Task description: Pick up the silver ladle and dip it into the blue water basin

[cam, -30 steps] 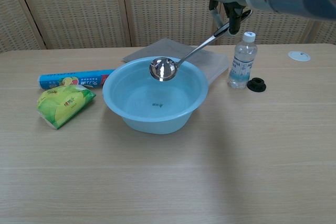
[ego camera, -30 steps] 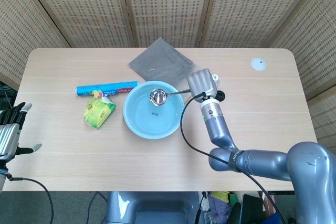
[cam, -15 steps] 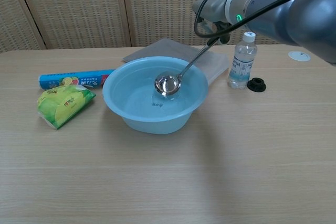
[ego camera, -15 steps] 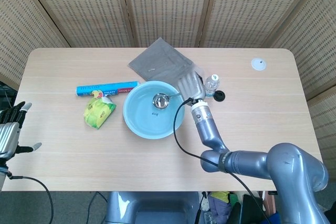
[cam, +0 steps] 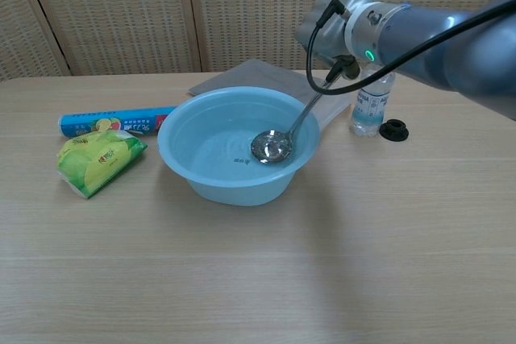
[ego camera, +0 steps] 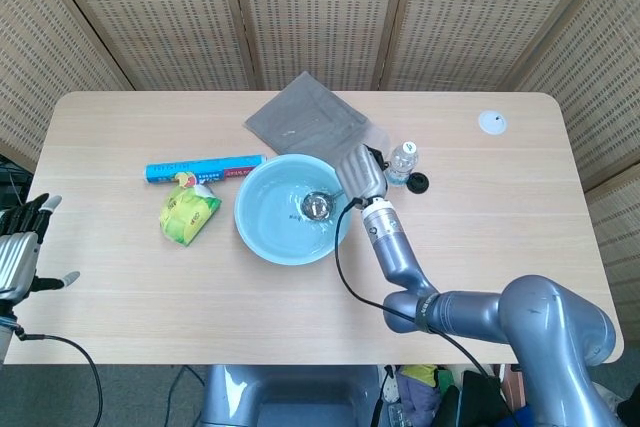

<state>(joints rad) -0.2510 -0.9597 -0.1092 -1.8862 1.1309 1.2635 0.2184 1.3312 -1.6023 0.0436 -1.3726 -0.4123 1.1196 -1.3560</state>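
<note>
The blue water basin (ego camera: 256,229) (cam: 211,184) stands mid-table with water in it. The silver ladle (ego camera: 316,205) (cam: 272,146) has its bowl down inside the basin, at the water on the right side, and its handle slants up over the right rim. My right hand (ego camera: 360,173) (cam: 337,64) grips the top of the handle just beyond that rim; the wrist hides most of the hand in the chest view. At the left table edge my left hand (ego camera: 22,247) hangs with fingers apart, holding nothing.
A blue roll (ego camera: 203,168) and a green-yellow packet (ego camera: 187,213) lie left of the basin. A grey cloth (ego camera: 305,122) lies behind it. A water bottle (cam: 372,102) and a black round object stand right of the hand. A white disc (ego camera: 491,123) sits far right.
My right hand has come down and nearer the basin. The ladle bowl has dropped from rim height into the water and shifted toward the basin's right side. The left hand stayed put.
</note>
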